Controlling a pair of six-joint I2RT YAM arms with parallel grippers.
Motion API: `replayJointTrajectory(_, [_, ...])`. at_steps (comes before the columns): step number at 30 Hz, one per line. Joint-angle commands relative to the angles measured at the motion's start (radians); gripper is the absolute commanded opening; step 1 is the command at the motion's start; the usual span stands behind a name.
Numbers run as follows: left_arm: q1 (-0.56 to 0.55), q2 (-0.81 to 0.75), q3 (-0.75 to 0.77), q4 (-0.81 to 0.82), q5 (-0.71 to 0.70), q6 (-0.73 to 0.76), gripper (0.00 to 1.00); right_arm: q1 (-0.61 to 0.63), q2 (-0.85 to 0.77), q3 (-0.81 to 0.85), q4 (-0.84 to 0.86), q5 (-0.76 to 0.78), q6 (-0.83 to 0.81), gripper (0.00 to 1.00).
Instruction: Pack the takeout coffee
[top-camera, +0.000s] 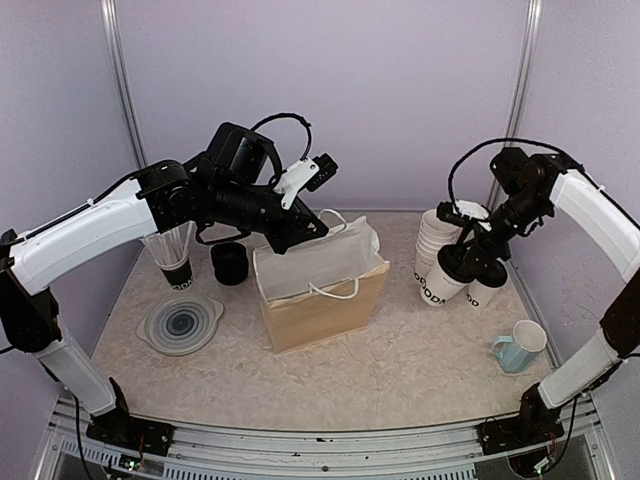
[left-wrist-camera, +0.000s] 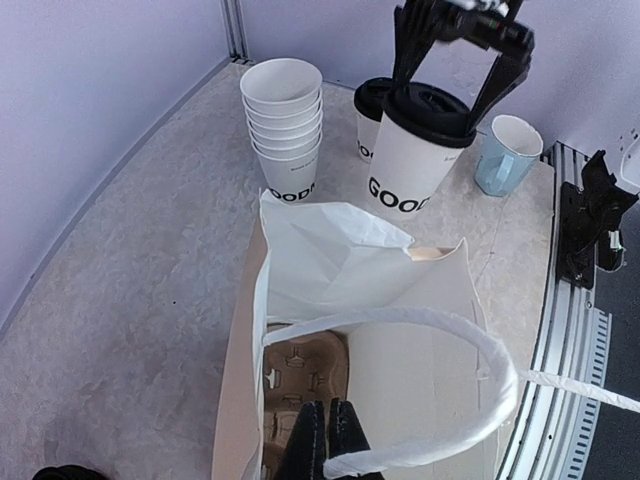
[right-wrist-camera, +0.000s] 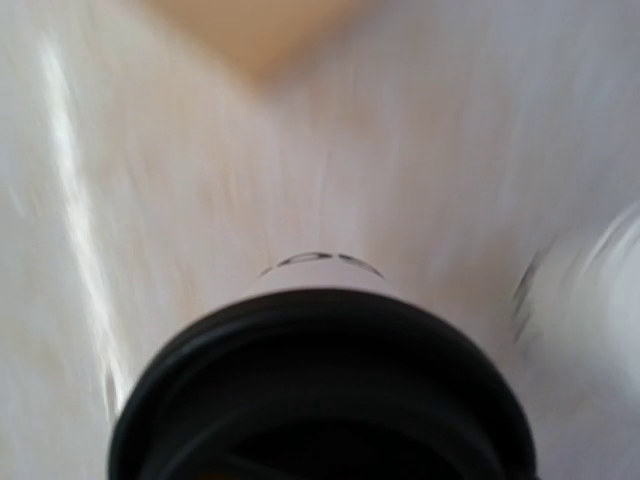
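Note:
My right gripper (top-camera: 468, 258) is shut on the black lid of one takeout coffee cup (top-camera: 442, 286) and holds it tilted, just right of the stack of lidless cups. That cup also shows in the left wrist view (left-wrist-camera: 412, 160), and its lid (right-wrist-camera: 320, 390) fills the blurred right wrist view. The second takeout coffee cup (top-camera: 488, 292) stands beside it on the table. The white and tan paper bag (top-camera: 322, 288) stands open in the middle, with a brown cup carrier (left-wrist-camera: 300, 372) at its bottom. My left gripper (left-wrist-camera: 322, 445) is shut at the bag's back rim, where the white handle (left-wrist-camera: 495, 375) ends.
A stack of lidless white cups (top-camera: 435, 235) stands right of the bag. A light blue mug (top-camera: 520, 347) sits front right. On the left are a stack of black lids (top-camera: 230, 263), a clear cup stack (top-camera: 172, 255) and a round lid (top-camera: 180, 322).

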Motion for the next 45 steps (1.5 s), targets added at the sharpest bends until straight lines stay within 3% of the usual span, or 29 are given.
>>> replayJointTrajectory(1, [0.008,0.006,0.006,0.015,0.021,0.001,0.00,0.013,-0.095,0.159,-0.061,-0.310,0.015,0.54])
replayJointTrajectory(8, [0.008,0.022,0.034,0.014,0.036,-0.022,0.00,0.020,-0.106,0.383,-0.061,-0.516,0.057,0.52])
replayJointTrajectory(13, [0.005,0.040,0.066,0.007,0.057,-0.055,0.00,0.084,-0.079,0.471,-0.069,-0.564,0.046,0.52])
replayJointTrajectory(26, [-0.031,0.049,0.120,0.008,0.029,-0.108,0.00,0.365,-0.080,0.377,0.041,-0.272,0.037,0.52])
replayJointTrajectory(33, [-0.038,0.061,0.123,0.009,0.035,-0.105,0.00,0.496,-0.092,0.248,0.139,-0.075,0.035,0.51])
replayJointTrajectory(45, [-0.038,0.046,0.130,0.003,0.025,-0.081,0.00,0.575,-0.041,0.219,0.197,0.080,0.025,0.49])
